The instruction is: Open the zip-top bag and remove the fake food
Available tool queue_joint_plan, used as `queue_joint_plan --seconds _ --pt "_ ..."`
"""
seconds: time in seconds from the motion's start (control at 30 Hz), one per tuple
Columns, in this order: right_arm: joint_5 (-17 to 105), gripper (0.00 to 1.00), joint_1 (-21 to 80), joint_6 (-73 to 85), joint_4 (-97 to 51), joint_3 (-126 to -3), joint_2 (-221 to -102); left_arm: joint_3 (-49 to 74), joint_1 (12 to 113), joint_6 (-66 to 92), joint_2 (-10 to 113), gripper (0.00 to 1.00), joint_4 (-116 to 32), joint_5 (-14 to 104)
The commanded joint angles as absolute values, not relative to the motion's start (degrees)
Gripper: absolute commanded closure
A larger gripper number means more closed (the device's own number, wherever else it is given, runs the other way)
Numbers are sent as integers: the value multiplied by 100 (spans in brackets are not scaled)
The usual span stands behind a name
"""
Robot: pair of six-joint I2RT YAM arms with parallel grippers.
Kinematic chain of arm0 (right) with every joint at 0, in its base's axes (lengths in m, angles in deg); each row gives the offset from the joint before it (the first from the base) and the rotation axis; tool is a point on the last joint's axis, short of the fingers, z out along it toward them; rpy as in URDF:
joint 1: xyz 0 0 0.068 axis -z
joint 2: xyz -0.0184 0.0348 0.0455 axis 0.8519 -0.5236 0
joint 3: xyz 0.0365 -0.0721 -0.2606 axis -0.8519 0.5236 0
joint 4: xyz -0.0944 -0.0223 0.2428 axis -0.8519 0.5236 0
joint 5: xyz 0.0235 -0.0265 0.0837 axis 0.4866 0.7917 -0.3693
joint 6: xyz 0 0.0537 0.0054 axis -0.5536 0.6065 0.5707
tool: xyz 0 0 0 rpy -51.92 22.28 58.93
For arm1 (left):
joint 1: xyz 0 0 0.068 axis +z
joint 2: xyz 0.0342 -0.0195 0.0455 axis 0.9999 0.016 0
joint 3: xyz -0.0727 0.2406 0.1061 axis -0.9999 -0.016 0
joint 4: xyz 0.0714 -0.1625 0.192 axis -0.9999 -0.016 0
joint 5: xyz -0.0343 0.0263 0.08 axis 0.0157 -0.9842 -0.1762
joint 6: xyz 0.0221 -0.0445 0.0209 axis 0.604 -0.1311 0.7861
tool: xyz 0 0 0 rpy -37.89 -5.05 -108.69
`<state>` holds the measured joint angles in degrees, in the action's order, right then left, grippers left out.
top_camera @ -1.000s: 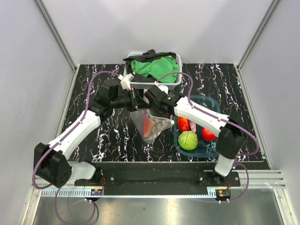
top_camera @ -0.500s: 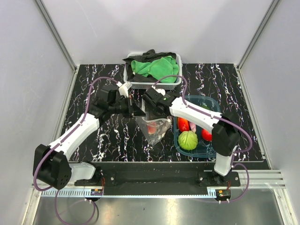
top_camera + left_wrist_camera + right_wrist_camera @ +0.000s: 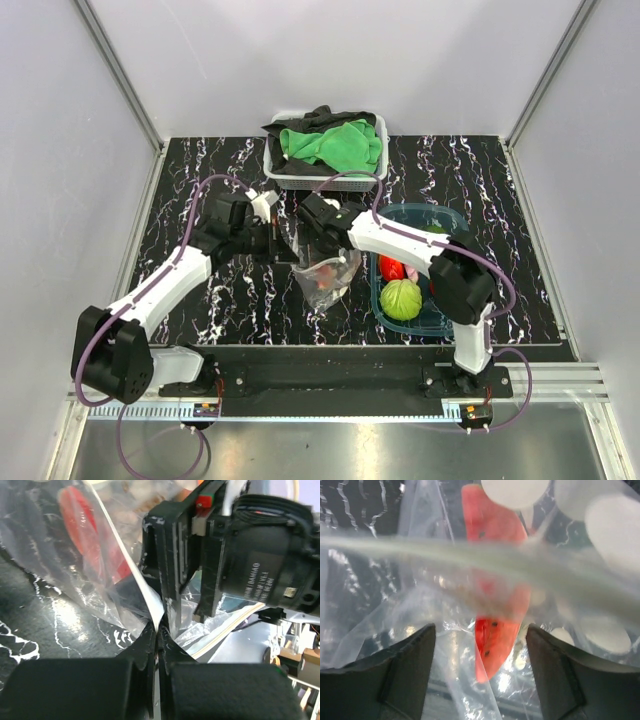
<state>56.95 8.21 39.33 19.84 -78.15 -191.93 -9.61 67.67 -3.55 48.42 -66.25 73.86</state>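
Observation:
The clear dotted zip-top bag (image 3: 325, 278) hangs at the table's middle, with a red watermelon slice (image 3: 496, 647) of fake food inside it. My left gripper (image 3: 157, 630) is shut on the bag's top edge (image 3: 283, 246), holding it up. My right gripper (image 3: 480, 652) is open and points down into the bag's mouth (image 3: 322, 248), a finger (image 3: 402, 667) on each side of the slice without touching it. The zip strip (image 3: 470, 555) crosses that view, blurred. A green leafy ball (image 3: 401, 299) and a red fruit (image 3: 391, 267) lie in the teal tub (image 3: 447, 222).
A grey basket (image 3: 378, 172) holding green and black cloths stands at the back centre. The teal tub sits right of the bag, beside my right arm. Grey walls close in the black marbled table (image 3: 210, 300) on three sides.
Both grippers and the bag have shifted a little left and lower. My right gripper has opened wider and reached further into the bag's mouth.

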Motion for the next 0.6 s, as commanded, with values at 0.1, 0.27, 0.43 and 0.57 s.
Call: queue_joint_plan --seconds 0.1,0.27,0.43,0.57 --pt "5853 44 762 3553 1599 -7722 -19574 -1107 6755 -303 4732 100 -6312 7497" --pt "5677 39 771 3518 1494 -7643 -19223 -1046 6755 -382 4635 100 -6330 7514" --pt "5484 28 903 3562 1494 -7608 -18889 -634 6755 -505 4722 100 -6470 7602" --pt "5317 26 973 3571 1485 -7573 -18827 -484 6755 -566 4819 95 -6681 7550"
